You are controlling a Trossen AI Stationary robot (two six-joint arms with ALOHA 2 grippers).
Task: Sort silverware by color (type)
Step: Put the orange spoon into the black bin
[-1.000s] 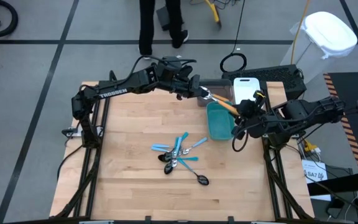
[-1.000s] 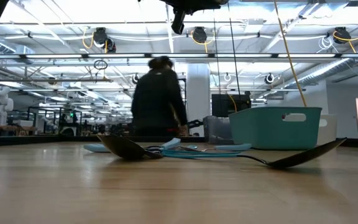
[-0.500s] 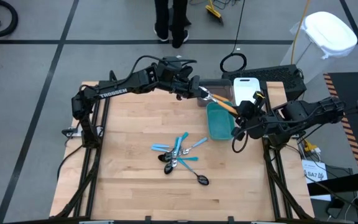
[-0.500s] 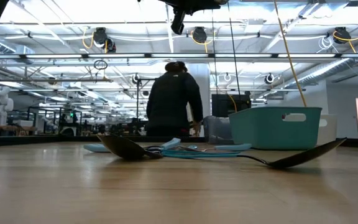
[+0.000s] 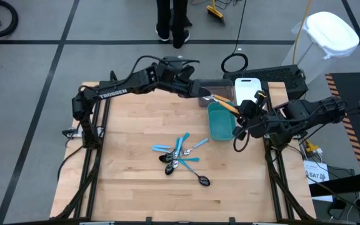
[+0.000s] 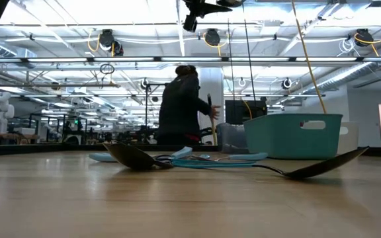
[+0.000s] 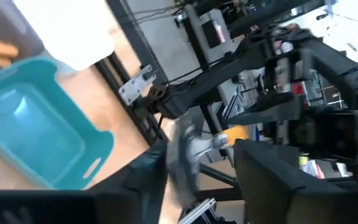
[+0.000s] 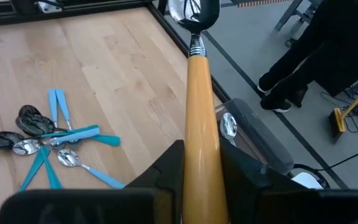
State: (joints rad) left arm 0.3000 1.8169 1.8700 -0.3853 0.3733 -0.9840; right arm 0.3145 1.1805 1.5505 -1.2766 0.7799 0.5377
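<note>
surface [image 5: 130,156]: wooden | teal bin [image 5: 220,122]: far right | silverware pile [image 5: 181,157]: blue-handled and dark spoons, centre | right tool [image 8: 199,167]: clamped on orange-handled spoon [image 8: 197,112], over the teal bin | left tool [image 5: 200,92]: far centre, jaws parted around that spoon's silver head

1. A light wooden bench [image 5: 130,150] with a plank top stands on a grey floor marked with dark lines.
2. A teal bin [image 5: 220,122] sits near the bench's far right edge (its handle slot shows in the low view).
3. Just behind it lie a gray bin [image 5: 212,85] and a white cutting board [image 5: 245,89], side by side.
4. A person [image 6: 184,106] in dark clothes stands beyond the bench, possibly holding something thin.
5. A white lidded container [image 5: 331,31] stands on the floor, well apart.
</note>
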